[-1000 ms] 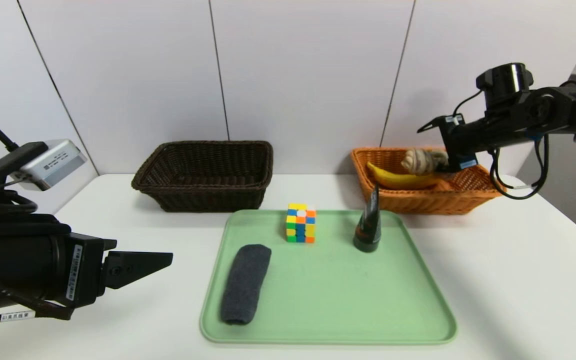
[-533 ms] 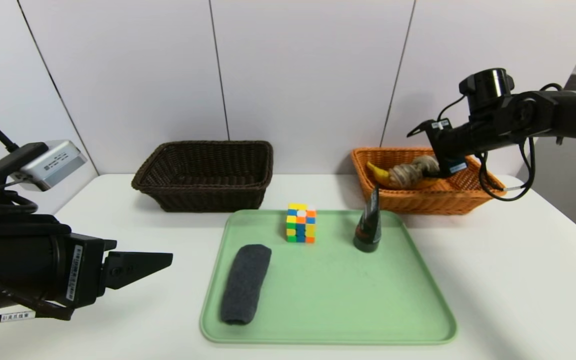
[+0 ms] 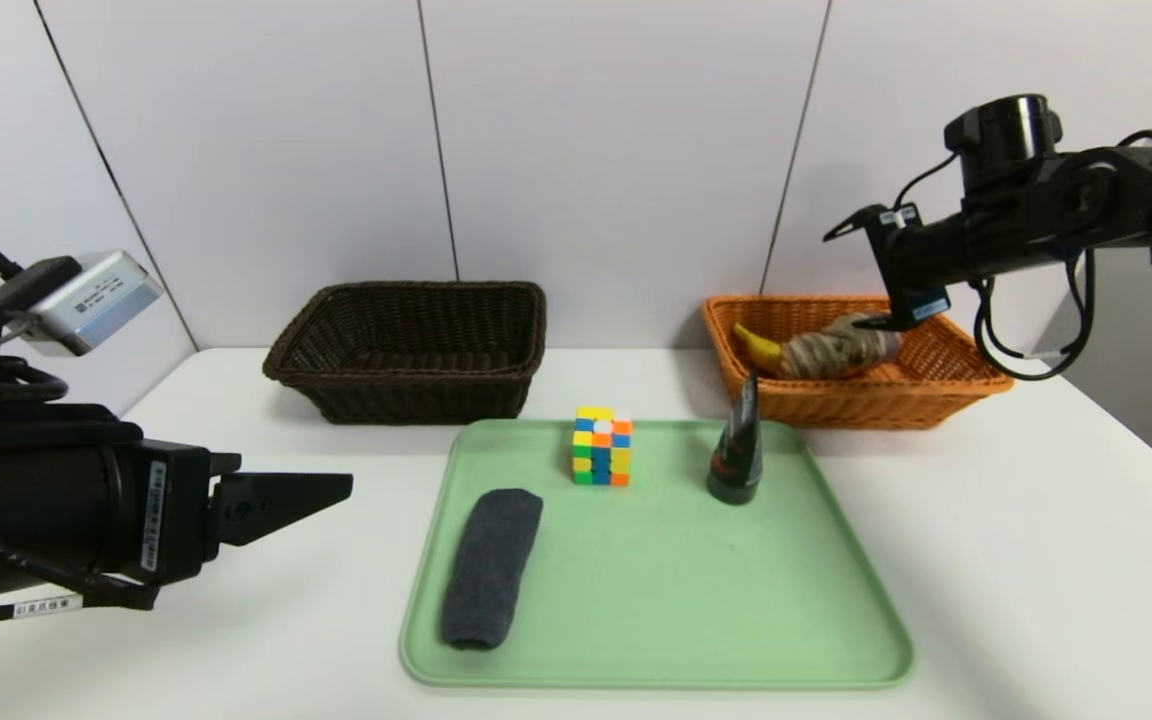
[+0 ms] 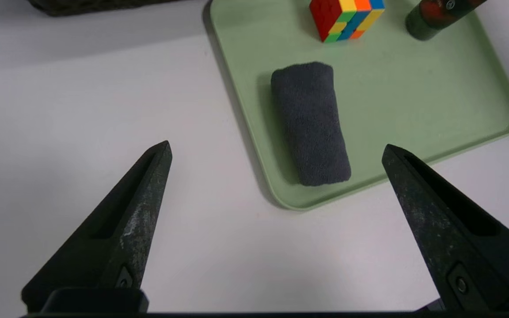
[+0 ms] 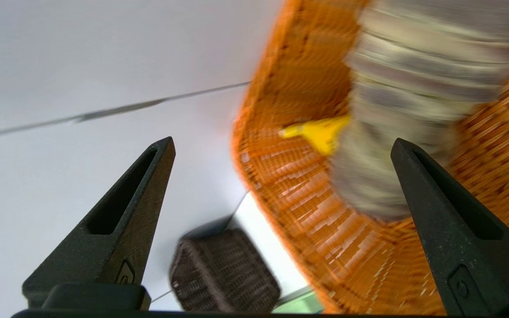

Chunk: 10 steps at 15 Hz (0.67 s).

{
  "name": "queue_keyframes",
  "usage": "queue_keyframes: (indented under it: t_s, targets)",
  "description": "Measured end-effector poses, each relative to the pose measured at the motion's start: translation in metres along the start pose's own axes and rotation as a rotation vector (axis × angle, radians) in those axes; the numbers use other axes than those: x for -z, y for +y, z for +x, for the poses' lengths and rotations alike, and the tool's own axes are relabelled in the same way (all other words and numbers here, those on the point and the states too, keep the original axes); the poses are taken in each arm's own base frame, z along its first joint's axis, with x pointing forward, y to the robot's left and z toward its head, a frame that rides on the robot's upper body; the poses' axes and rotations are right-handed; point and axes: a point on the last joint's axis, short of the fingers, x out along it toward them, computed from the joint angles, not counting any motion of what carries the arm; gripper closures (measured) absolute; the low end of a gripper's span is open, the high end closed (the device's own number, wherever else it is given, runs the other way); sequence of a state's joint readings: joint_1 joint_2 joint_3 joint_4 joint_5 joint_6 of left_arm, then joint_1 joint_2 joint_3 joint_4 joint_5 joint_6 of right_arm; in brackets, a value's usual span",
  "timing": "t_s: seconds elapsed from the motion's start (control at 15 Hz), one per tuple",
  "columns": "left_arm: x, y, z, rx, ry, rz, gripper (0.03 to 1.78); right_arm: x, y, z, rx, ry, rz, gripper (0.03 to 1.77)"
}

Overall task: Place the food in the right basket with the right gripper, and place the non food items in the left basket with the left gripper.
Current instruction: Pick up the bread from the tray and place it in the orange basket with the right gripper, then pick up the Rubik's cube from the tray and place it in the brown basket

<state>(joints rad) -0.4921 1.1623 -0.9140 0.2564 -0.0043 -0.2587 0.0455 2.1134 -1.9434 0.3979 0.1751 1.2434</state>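
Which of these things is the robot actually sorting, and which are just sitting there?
Part of the job:
- banana and bread roll, in the orange basket
- puzzle cube
- grey rolled cloth
- squeeze tube
- dark brown basket

Just there:
- green tray
- white table

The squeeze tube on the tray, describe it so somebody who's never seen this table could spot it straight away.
Find the green tray in the middle of the white table. At its far right corner, just in front of the orange basket, stands the squeeze tube. It is dark, upright and tapers to a thin top, unlike the colourful cube and the grey cloth roll.
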Motion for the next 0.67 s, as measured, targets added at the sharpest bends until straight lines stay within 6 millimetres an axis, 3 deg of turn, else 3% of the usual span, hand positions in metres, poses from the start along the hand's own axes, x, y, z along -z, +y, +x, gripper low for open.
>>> queue_keyframes:
  t_s: [0.4, 0.67]
  targets:
    - [-0.017, -0.004, 0.006, 0.030, -0.194, 0.005, 0.12, 0.010, 0.026, -0.070, -0.069, -0.019, -0.051, 0.11]
    - [-0.018, -0.001, 0.012, -0.110, -0.208, 0.062, 0.12, 0.024, 0.034, -0.120, -0.073, 0.000, -0.141, 0.10]
